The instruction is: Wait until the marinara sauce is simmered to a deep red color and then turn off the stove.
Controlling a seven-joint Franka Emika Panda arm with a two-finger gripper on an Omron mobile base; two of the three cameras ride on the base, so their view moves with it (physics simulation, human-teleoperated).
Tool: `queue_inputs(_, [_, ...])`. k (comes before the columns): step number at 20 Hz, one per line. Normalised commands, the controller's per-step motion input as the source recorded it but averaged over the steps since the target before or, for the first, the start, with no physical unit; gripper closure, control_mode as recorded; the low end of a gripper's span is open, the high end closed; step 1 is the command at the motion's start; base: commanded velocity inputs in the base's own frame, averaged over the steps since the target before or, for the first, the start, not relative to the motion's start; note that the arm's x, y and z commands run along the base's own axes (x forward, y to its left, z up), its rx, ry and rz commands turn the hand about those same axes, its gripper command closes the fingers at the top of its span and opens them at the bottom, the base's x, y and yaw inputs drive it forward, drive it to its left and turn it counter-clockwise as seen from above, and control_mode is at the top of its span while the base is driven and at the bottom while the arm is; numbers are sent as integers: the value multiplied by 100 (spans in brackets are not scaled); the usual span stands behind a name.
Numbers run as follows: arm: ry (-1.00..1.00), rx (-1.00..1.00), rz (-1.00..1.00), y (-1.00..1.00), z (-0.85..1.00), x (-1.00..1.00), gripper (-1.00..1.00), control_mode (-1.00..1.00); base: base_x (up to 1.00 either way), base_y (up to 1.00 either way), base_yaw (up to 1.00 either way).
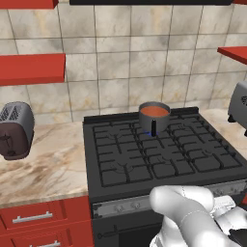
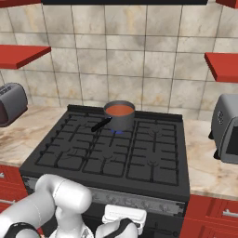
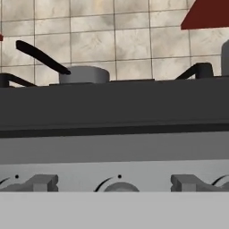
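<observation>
From the left base view, the marinara sauce [image 1: 155, 111] is showing orange-red in its grey saucepan [image 1: 154, 121], sitting at the far middle of the stove [image 1: 159, 154], with a toaster [image 1: 15, 130] standing left on the counter [image 1: 43, 169]. From the right base view, the pan's dark handle [image 2: 101, 124] is pointing left and near, while the white arm [image 2: 56, 204] is crouching low before the range. From the hand view, the grey knobs [image 3: 118, 187] are sitting close ahead; the jaws are standing fully apart, holding nothing.
</observation>
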Motion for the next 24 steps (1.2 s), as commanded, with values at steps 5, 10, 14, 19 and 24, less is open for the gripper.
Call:
queue_inputs(5, [3,0,0,0,-13,1,-100,-100,0,0,0])
queue_inputs(10, [2,0,0,0,-15,4,-100,-100,0,0,0])
queue_inputs(14, [1,0,0,0,-13,6,-100,-100,0,0,0])
queue_inputs(19, [0,0,0,0,-12,1,-100,-100,0,0,0])
queue_inputs(24, [0,0,0,0,-1,0,-100,-100,0,0,0])
